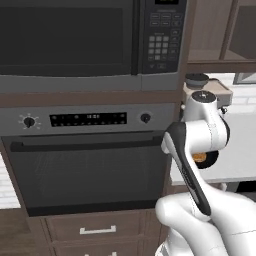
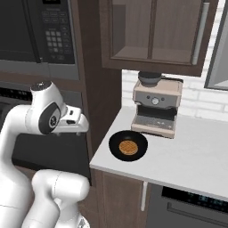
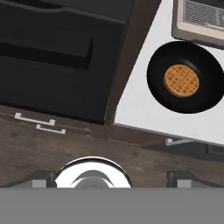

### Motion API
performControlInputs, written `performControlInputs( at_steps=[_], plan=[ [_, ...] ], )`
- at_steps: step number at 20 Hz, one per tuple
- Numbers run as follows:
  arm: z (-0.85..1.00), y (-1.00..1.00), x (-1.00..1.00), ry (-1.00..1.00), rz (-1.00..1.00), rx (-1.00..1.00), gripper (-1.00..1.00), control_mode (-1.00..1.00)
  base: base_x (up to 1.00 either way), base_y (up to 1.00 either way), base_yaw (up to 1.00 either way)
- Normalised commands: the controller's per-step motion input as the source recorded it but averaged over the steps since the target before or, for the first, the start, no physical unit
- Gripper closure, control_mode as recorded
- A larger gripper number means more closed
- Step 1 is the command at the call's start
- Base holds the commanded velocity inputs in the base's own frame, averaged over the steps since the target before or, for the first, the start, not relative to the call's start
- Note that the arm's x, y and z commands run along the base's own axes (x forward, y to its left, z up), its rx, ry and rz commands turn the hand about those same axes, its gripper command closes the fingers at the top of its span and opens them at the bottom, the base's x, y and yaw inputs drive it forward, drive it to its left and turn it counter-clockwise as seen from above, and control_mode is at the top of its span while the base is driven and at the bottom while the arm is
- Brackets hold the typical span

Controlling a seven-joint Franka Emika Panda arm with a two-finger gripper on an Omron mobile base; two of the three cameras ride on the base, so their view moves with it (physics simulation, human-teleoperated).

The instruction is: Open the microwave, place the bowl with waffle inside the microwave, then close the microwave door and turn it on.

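One microwave (image 1: 90,42), one oven (image 1: 85,160), one bowl (image 2: 128,146), one waffle (image 2: 128,147), perhaps one coffee machine (image 2: 156,109).

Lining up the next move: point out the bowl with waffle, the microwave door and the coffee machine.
bowl with waffle (image 2: 128,146), right base view, on the waffle.
microwave door (image 1: 65,37), left base view, glass window.
coffee machine (image 2: 156,107), right base view, front panel.

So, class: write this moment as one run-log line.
microwave door: shut | bowl with waffle: on counter, before coffee machine | gripper: open, holding nothing | stage: door not yet opened
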Motion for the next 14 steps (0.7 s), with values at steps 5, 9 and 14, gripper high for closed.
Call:
performControlInputs(
  at_steps=[5, 9, 14],
  plan=[
    [0.51, 0.25, 0.04, -0.40, 0.00, 0.00, -1.00, -1.00, 0.00, 0.00, 0.00],
    [0.59, 0.41, 0.12, -0.43, 0.00, 0.00, -1.00, -1.00, 0.00, 0.00, 0.00],
    [0.62, 0.27, 0.02, -0.37, 0.00, 0.00, -1.00, -1.00, 0.00, 0.00, 0.00]
  ],
)
